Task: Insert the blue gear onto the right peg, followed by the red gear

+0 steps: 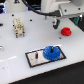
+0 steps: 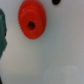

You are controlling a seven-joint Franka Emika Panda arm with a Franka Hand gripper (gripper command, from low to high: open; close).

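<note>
One small bright-red plastic gear (image 2: pixel 31 20) loose on table: light, stiff, slick; grasp raised hub; finger state: cannot tell

A broad white table (image 1: pixel 15 57) filled most of the exterior view, its glossy top catching soft pale reflections from light above. Beyond its far edge the backdrop (image 1: pixel 25 6) was dark, nearly black, with blurred blue shapes (image 1: pixel 6 7) near the exterior view's left corner that were too indistinct to identify. In the wrist view the same white surface (image 2: pixel 55 55) looked plain and evenly lit, faintly grey toward one side.
</note>
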